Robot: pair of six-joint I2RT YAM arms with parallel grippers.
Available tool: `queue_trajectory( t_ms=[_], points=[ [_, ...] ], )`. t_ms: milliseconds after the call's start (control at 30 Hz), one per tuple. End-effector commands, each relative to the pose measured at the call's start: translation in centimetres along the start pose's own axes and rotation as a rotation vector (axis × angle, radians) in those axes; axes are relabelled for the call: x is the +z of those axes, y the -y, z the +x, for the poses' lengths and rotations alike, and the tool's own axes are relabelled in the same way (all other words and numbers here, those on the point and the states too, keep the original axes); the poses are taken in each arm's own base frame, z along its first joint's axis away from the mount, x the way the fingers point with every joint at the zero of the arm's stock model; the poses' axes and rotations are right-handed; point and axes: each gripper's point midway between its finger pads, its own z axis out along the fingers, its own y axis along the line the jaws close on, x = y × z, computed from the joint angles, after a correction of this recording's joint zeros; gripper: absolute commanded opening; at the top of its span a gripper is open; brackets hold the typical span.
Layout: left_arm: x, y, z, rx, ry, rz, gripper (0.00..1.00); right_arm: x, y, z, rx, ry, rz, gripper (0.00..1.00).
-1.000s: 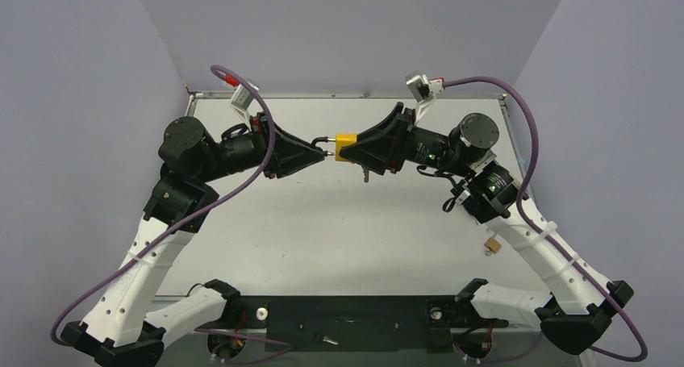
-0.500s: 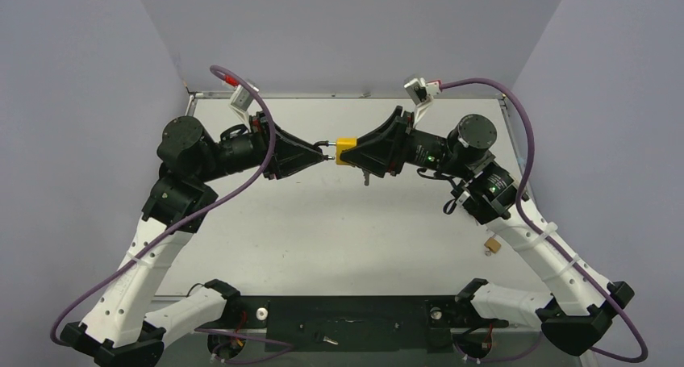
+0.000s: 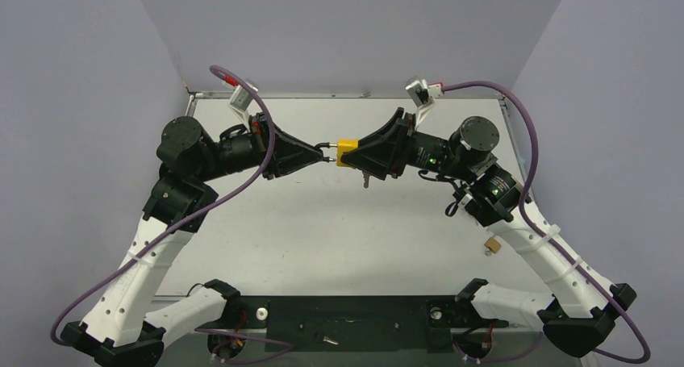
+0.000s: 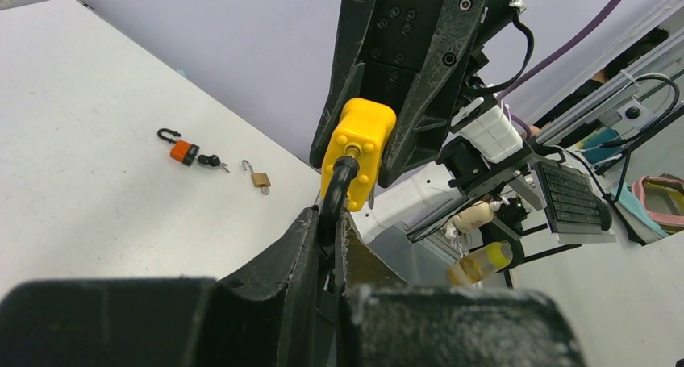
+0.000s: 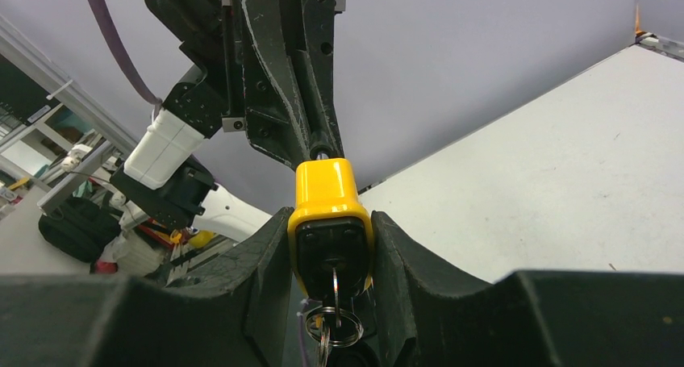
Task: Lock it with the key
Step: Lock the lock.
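A yellow padlock [image 3: 346, 147] with a black shackle is held in the air between both grippers, above the far middle of the table. My left gripper [image 3: 326, 152] is shut on the shackle [image 4: 337, 185]. My right gripper [image 3: 355, 152] is shut on the yellow body [image 5: 325, 185], one finger on each side. The silver key [image 5: 333, 285] sits in the keyhole in the black end of the lock, between my right fingers. Its ring [image 5: 332, 325] hangs below. In the top view the key [image 3: 365, 178] dangles under the right gripper.
A small brass padlock [image 3: 491, 244] lies on the table by the right arm and also shows in the left wrist view [image 4: 260, 179]. An orange padlock with dark keys [image 4: 184, 150] lies near it. Grey walls close off the back and the sides.
My right wrist has rolled a little with the padlock body in its grip, and the hanging key has shifted slightly. The left arm has hardly moved.
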Motion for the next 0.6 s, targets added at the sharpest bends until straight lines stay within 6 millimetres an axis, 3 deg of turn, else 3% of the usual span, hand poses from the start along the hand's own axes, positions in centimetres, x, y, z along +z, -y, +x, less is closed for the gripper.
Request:
queue_trajectory(
  t_ms=[0,367,567],
  points=[
    [0.4,1.2,-0.9,0.021,0.038,0.066,0.00,0.2,-2.5,-0.8,-0.052,0.037,-0.080,0.00],
    [3.2,3.4,1.6,0.008,-0.027,0.138,0.00,1.9,-1.8,0.4,-0.043,0.009,-0.070,0.00],
    [3.6,3.9,1.4,-0.022,-0.030,0.172,0.00,2.1,-0.7,1.1,-0.060,-0.017,-0.021,0.00]
  ],
)
